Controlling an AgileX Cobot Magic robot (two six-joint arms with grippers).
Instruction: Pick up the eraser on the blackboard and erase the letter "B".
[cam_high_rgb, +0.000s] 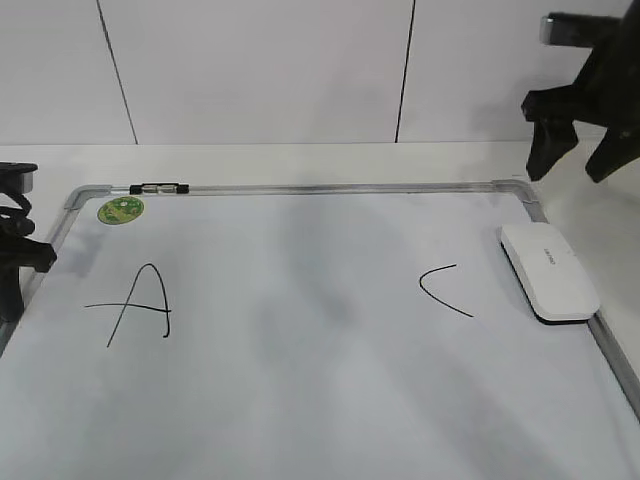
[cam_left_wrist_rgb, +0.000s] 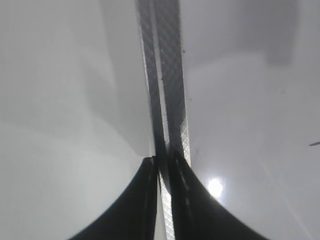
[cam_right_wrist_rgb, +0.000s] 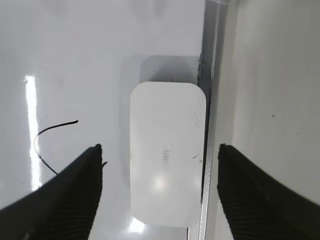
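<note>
The white eraser (cam_high_rgb: 549, 270) lies flat on the blackboard (cam_high_rgb: 300, 330) against its right frame edge. It also fills the middle of the right wrist view (cam_right_wrist_rgb: 167, 150). My right gripper (cam_high_rgb: 572, 170) is open and empty, raised above the board's far right corner, and its fingers (cam_right_wrist_rgb: 159, 147) straddle the eraser from above without touching it. My left gripper (cam_high_rgb: 18, 262) is shut and empty at the board's left edge, over the metal frame (cam_left_wrist_rgb: 170, 75). No letter "B" shows on the board. The space between the "A" (cam_high_rgb: 140, 305) and the "C" (cam_high_rgb: 442, 288) is bare.
A round green sticker (cam_high_rgb: 120, 210) sits at the board's far left corner. A small black-and-clear marker (cam_high_rgb: 160, 187) lies on the far frame rail. The "C" also shows in the right wrist view (cam_right_wrist_rgb: 47, 135). A white wall stands behind the table.
</note>
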